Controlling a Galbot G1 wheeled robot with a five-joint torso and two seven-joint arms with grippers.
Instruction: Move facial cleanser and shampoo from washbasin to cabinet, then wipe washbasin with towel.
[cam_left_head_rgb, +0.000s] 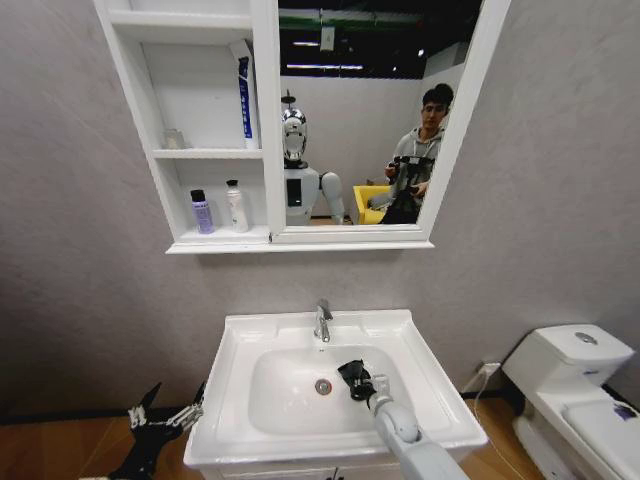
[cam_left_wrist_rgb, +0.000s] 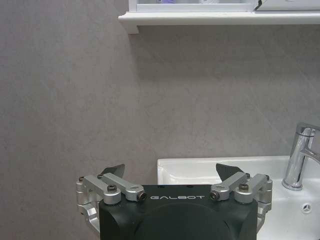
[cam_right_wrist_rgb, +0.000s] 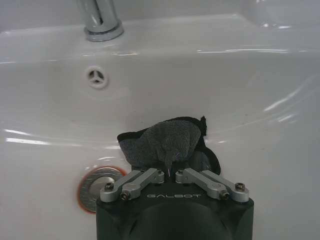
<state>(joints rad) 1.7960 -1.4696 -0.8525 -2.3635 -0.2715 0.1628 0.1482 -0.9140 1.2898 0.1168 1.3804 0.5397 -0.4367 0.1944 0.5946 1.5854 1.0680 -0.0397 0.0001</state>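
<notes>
Low at the far left, beside the washbasin's (cam_left_head_rgb: 415, 385) left edge, the left gripper (cam_left_head_rgb: 165, 412) hangs idle with its jaws spread wide and holding nothing. Above it, the cabinet's (cam_left_head_rgb: 262, 150) bottom shelf carries a purple bottle (cam_left_head_rgb: 202, 212) and a white bottle (cam_left_head_rgb: 236, 206) standing side by side. Farther right, inside the bowl just beside the drain (cam_left_head_rgb: 323, 386), the right gripper (cam_left_head_rgb: 358, 381) has its jaws clamped on the bunched dark towel (cam_right_wrist_rgb: 167, 142), which presses against the white ceramic.

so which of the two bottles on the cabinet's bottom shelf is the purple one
The left one, with the dark cap; the bottle beside it is white.
</notes>
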